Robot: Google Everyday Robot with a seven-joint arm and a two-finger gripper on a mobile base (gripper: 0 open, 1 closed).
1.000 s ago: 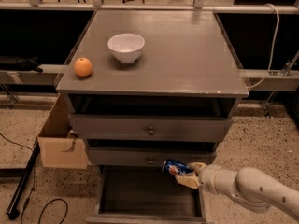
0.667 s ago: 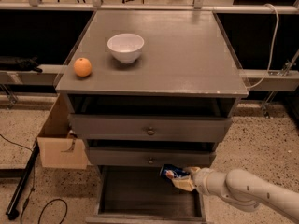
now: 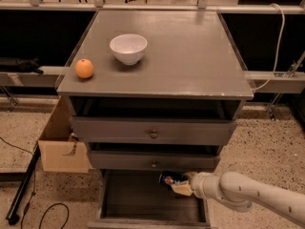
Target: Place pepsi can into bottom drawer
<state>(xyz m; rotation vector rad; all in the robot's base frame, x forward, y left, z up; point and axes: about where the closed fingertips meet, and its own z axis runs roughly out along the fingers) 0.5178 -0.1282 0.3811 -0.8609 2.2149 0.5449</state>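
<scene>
The camera view is looking down at a grey wooden three-drawer cabinet [image 3: 190, 56] standing on a speckled terrazzo floor [image 3: 267, 147]. The robot's white, rounded arm [image 3: 252, 197] is reaching in from the lower right. Its two-finger gripper [image 3: 180, 186], with tan fingers [image 3: 183, 190], is hanging just below the front of the grey, round-knobbed middle drawer [image 3: 119, 160]. The jaws are clamping the small blue metal pepsi can [image 3: 168, 179], gripping it at its right end. The can is lying roughly on its side, its free end pointing left and a patch of red and white showing on the blue.

The deep grey bottom drawer [image 3: 138, 202] is standing pulled out toward the camera, its dark flat floor showing. The can is hovering over the rear right part of this drawer, close under the middle drawer; whether it is touching the drawer floor I cannot tell. The grey, round-knobbed top drawer [image 3: 190, 131] and the middle drawer are each showing a dark gap above their fronts.

On the cabinet top, a round white ceramic bowl [image 3: 128, 48] is sitting upright left of centre. A round orange fruit [image 3: 84, 68] is resting near the left front corner, apart from the bowl. A brown cardboard box [image 3: 62, 151] is standing on the floor against the cabinet's left side. A black pole [image 3: 21, 190] is slanting across the floor beside it.
</scene>
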